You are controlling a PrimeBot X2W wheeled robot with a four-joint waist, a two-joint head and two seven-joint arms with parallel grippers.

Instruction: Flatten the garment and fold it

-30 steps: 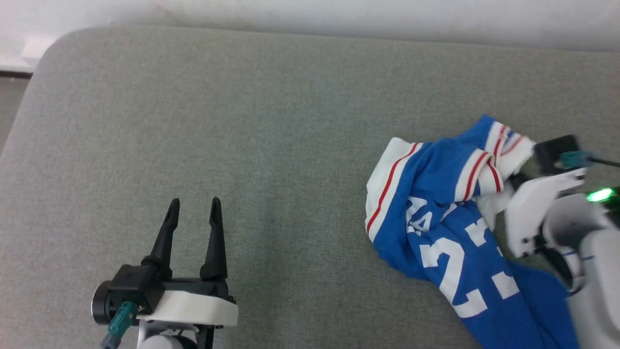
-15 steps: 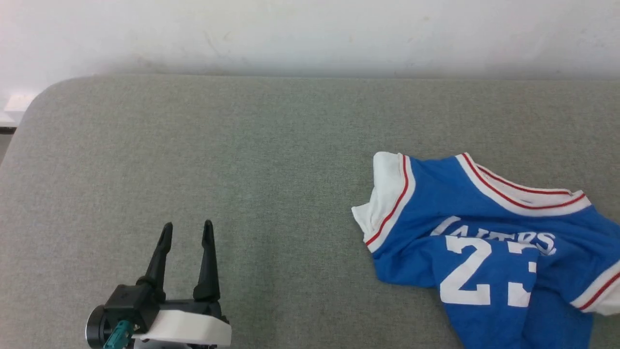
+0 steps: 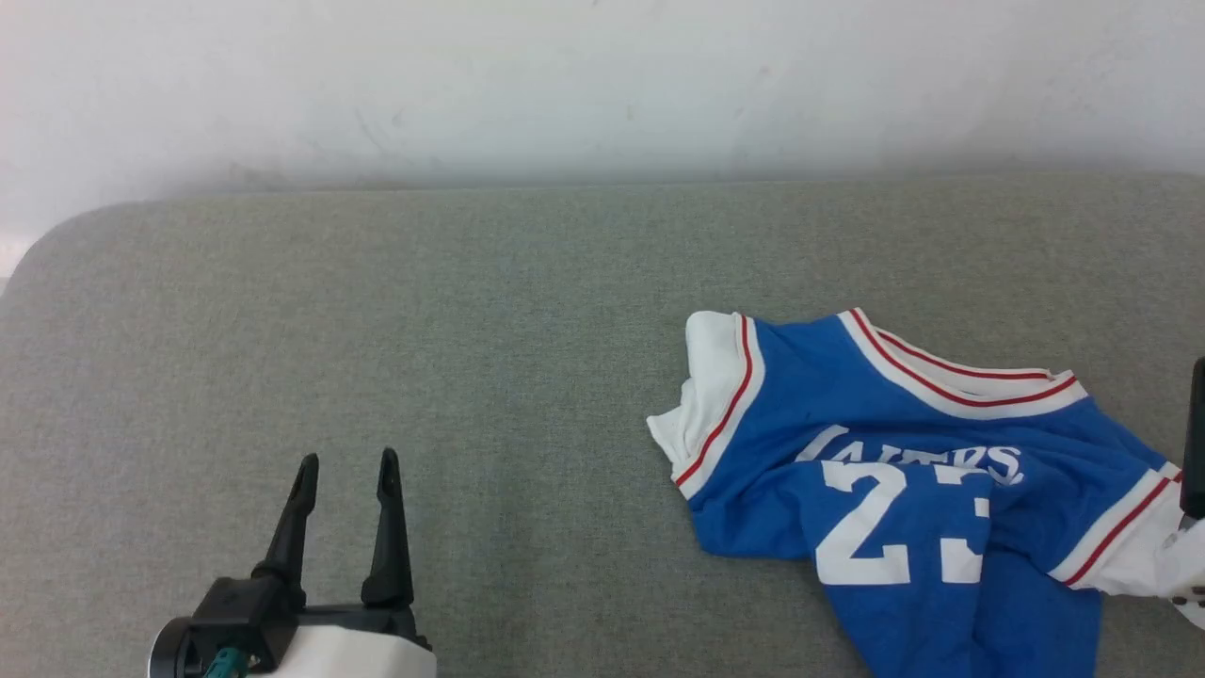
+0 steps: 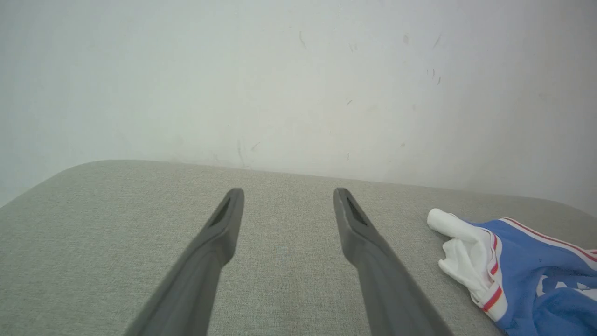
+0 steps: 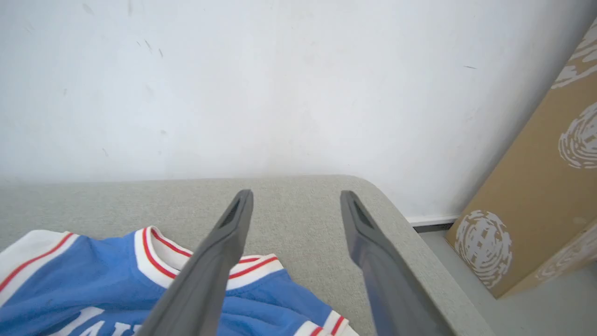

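Observation:
The garment (image 3: pixel 904 443) is a royal-blue jersey with white sleeves, red-and-white trim and a white 23, lying rumpled on the right part of the grey cushioned surface (image 3: pixel 424 330). Its white sleeve end (image 4: pixel 459 249) shows at the right of the left wrist view. My left gripper (image 3: pixel 344 466) stands open at the lower left, well clear of the garment (image 4: pixel 541 284), with nothing between its fingers. My right gripper (image 5: pixel 296 196) is open near the garment's (image 5: pixel 93 275) right sleeve end, holding nothing; one dark finger (image 3: pixel 1196 433) shows at the head view's right edge.
A white wall (image 3: pixel 602 85) runs behind the surface. In the right wrist view the surface's rounded right end (image 5: pixel 410 242) drops to the floor, where a brown cardboard box (image 5: pixel 536 186) leans against the wall.
The right gripper let go of the garment and drew back to the right; the garment now lies spread wider with its collar showing. The head camera tilted up, showing more wall.

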